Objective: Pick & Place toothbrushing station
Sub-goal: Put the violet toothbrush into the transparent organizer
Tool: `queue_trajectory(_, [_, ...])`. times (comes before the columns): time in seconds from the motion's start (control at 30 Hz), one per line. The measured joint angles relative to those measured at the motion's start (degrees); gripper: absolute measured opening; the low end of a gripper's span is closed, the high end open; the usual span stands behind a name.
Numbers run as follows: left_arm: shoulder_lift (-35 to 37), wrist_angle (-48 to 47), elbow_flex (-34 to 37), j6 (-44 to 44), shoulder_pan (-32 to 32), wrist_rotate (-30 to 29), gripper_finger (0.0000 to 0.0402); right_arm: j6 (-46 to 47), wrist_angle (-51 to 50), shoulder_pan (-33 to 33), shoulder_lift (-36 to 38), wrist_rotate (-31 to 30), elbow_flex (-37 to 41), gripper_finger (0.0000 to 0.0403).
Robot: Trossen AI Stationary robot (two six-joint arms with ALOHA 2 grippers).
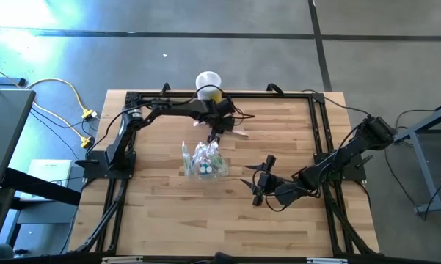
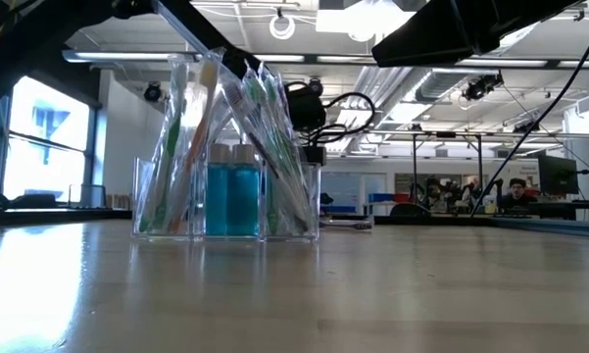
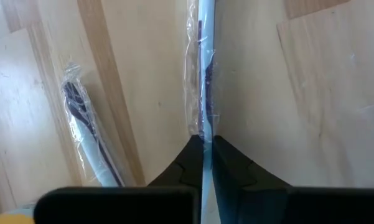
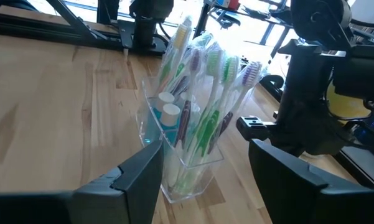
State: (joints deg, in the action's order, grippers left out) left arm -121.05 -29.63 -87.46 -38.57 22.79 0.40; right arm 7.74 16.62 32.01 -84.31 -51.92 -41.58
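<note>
**Left end effector clamped on a wrapped toothbrush, right one partly open by the station**

High view: the toothbrushing station (image 1: 205, 160), a clear plastic container full of wrapped toothbrushes, stands near the middle of the wooden bench (image 1: 169, 213). The left end effector (image 1: 214, 136) sits just beyond it, toward the far edge, next to a white-lidded yellow jar (image 1: 208, 83). The right end effector (image 1: 258, 183) hangs well above the bench to the station's right, apart from it, its fingers spread.

Low view: the station (image 2: 227, 167) stands upright on the bench (image 2: 294, 294). Two bottles of blue liquid (image 2: 231, 191) stand inside it, with toothbrushes leaning against its clear walls. A dark arm crosses above it. People sit at desks far back in the room.

Left wrist view: the left end effector (image 3: 203, 146) is shut on a cellophane-wrapped toothbrush (image 3: 204, 68), the thin handle pinched between its two dark fingers. A second wrapped toothbrush (image 3: 86, 134) lies flat on the wood beside it, apart from the fingers.

Right wrist view: the right end effector (image 4: 205, 171) is partly open and holds nothing. The station (image 4: 188, 134) stands just ahead between the lines of its fingers, untouched, with green, white and purple brush heads fanning out of its top. The left arm (image 4: 314, 93) stands behind it.
</note>
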Motion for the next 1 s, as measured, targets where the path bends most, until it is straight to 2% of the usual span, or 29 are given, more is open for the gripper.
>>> queue_trajectory(0.23, [0.4,-1.0,-0.8,-1.0,-2.0,-4.6,0.0004,-0.4,0.0,0.0,0.0,0.0,0.0,0.0229])
queue_trajectory(0.63, [0.6,-14.5,-14.3,-1.0,-6.7,-9.3,0.0001,-0.5,-0.1,1.0,0.0,-1.1,0.0,0.0229])
queue_trajectory(0.8, [0.6,-22.4,-21.2,-1.1,-9.3,-14.3,0.0001,-2.8,0.3,3.8,0.0,-6.6,0.0,0.0229])
queue_trajectory(1.0, [0.6,-34.2,-32.0,0.0,-13.2,-18.9,0.0000,-9.6,5.4,8.7,0.0,-14.5,0.0,0.0229])
